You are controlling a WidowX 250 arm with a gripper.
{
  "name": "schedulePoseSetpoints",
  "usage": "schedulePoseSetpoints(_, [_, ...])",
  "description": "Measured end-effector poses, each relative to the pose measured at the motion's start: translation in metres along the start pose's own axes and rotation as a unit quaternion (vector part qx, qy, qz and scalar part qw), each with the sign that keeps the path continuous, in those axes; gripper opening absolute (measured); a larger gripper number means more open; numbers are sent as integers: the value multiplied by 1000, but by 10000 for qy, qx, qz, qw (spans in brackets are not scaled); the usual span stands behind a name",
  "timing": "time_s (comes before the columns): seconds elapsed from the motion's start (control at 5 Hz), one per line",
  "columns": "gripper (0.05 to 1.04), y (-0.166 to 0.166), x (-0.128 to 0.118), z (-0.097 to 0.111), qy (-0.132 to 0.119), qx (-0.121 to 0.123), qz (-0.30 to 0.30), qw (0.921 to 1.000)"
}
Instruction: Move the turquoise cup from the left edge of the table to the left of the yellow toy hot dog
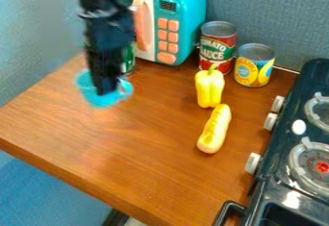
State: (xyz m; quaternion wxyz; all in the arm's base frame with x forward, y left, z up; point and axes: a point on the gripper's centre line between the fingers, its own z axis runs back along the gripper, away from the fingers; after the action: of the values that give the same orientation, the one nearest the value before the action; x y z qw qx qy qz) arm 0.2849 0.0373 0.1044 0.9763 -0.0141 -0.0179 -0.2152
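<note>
The blue bowl (99, 100) is reached at the counter's (145, 167) far left by the gripper (110, 88); whether it is pinched or free cannot be told, nor can what is left. To the right, 1 yellow pepper (209, 88) is seen.

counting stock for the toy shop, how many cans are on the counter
2 for sure: a red can beside the microwave, and a yellow can next to it. The green thing partly behind the arm may be another.

a toy kitchen, with a stove (292, 186) and a play microwave (186, 20)
</note>
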Motion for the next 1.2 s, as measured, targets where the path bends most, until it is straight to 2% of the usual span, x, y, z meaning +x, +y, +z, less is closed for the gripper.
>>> schedulePoseSetpoints(0.2, [86, -38, 11, -17, 20, -48, -680, 9977])
schedulePoseSetpoints(0.4, [86, -65, 22, -42, -23, -230, -1198, 9925])
schedulePoseSetpoints(0.6, [86, -82, 31, -55, -6, -283, -1507, 9882])
schedulePoseSetpoints(0.8, [86, -97, 43, -63, 103, -319, -1722, 9845])
schedulePoseSetpoints(1.2, [113, -98, 41, -64, 392, -259, -1686, 9846])
